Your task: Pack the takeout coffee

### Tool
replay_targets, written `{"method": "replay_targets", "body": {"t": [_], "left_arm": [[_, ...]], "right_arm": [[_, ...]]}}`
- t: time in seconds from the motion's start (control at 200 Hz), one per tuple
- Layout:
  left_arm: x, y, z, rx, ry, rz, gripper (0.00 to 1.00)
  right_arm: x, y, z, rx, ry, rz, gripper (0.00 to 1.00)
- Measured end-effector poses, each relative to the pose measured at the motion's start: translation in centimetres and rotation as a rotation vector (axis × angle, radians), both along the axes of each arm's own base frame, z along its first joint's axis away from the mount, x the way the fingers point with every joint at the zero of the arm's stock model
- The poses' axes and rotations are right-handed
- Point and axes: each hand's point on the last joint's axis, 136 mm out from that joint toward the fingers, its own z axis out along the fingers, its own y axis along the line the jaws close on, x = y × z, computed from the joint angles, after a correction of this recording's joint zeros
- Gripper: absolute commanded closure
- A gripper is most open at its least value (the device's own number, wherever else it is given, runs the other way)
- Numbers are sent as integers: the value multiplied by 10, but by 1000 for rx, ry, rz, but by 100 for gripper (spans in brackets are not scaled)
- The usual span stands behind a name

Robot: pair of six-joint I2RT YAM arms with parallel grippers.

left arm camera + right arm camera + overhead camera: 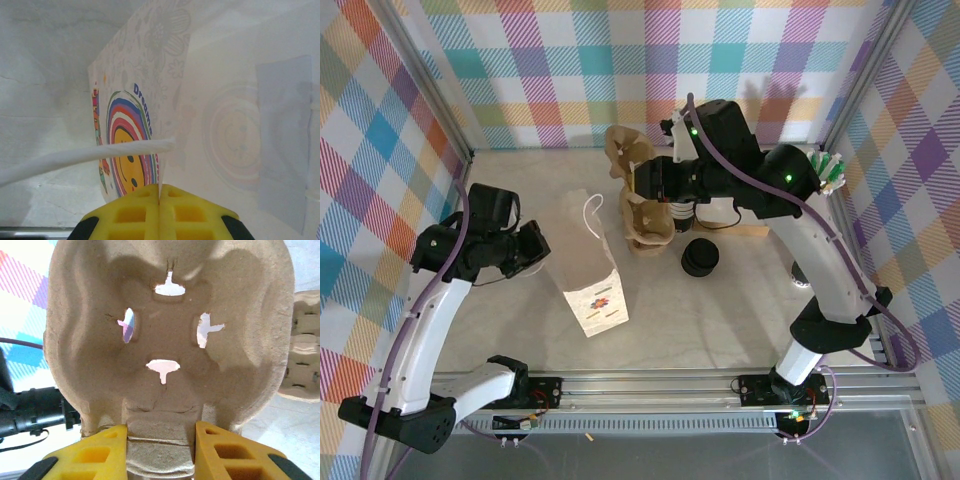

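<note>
Arms angled inward; right gripper (160, 442) clamps carrier (170, 315), left gripper (159, 195) bag (225, 100).

left pincer (544, 250) pinches the white paper bag (588, 275); right pincer (652, 186) holds a brown pulp carrier (645, 226) just beside it.

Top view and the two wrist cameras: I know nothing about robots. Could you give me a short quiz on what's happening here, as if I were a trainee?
1. True or false: the left gripper is shut on the edge of the white paper bag.
2. What does the right gripper hold between its fingers?
A. a pulp cup carrier
B. a stack of loose lids
C. the bag's handle
3. In the right wrist view, how many cut-out holes show in the well of the carrier facing the camera?

Key: 1 true; 2 A; 3 four.
</note>
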Motion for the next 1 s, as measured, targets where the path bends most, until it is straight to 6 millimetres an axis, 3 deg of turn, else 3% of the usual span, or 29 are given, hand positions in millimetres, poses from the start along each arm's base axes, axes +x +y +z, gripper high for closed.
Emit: {"method": "replay_targets", "body": {"t": [0.19, 0.61, 1.0], "left_arm": [[4, -14, 1, -30, -20, -17, 100], [8, -41, -15, -95, -30, -55, 100], [4, -45, -17, -148, -75, -46, 100]], "right_arm": [[-8, 16, 7, 42, 11, 38, 68], [-20, 49, 0, 63, 44, 92, 68], [-14, 83, -23, 50, 73, 115, 69]]}}
